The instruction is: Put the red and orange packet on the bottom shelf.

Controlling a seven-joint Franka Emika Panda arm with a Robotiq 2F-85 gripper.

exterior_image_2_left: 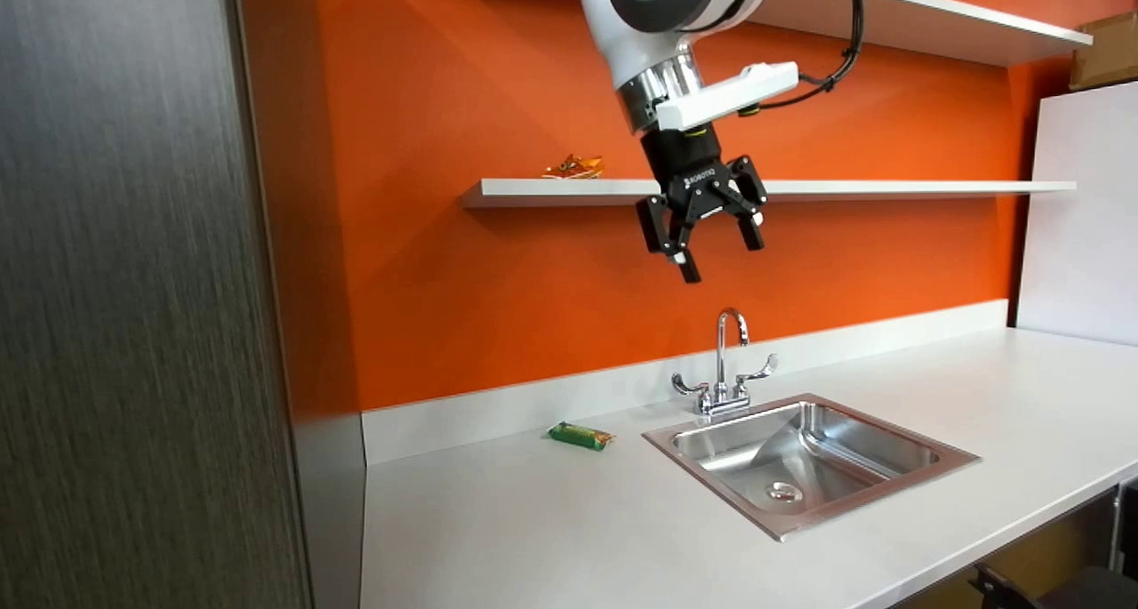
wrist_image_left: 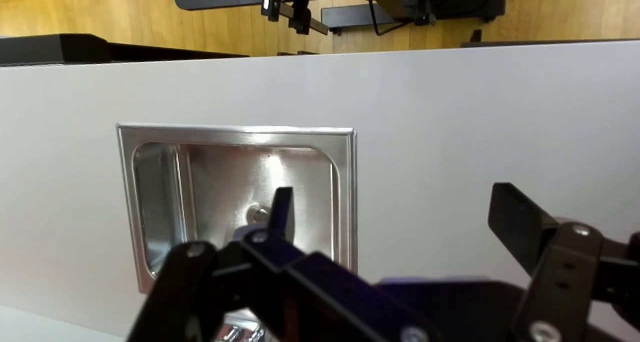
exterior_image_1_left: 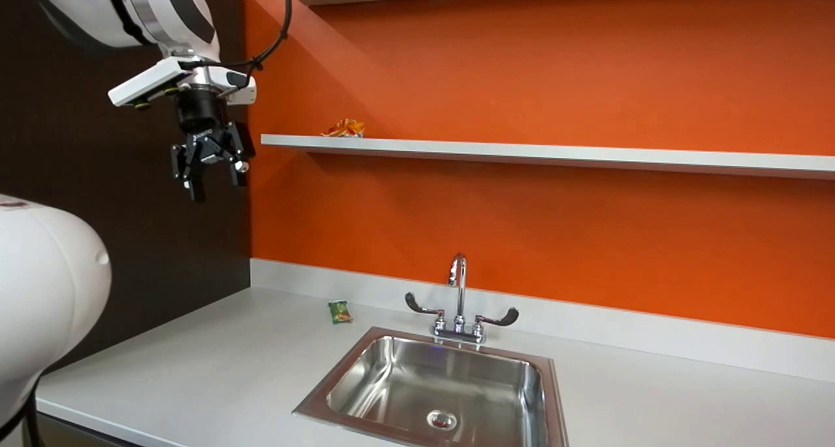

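The claw [exterior_image_2_left: 721, 255], made of black jointed links with blunt, blocky fingertips [wrist_image_left: 515, 222], is held in mid-air with its fingers spread wide apart; "ROBOTIQ" can be read in pale letters on its body. Higher than its fingertips in both exterior views, the red and orange packet [exterior_image_1_left: 346, 128], crinkled and glossy, is seen lying on the bottom shelf [exterior_image_1_left: 548, 152], a long, thin white board fixed to the orange wall. Below the claw, a rectangular sink [wrist_image_left: 240, 134] of sheeny metal with rounded corners is set into a smooth white countertop [wrist_image_left: 425, 107]; in the wrist view its basin is overlapped by one finger. Also lower than the claw, a small green wrapper [exterior_image_2_left: 580, 436] is seen lying near the backsplash, its label too small to be read.
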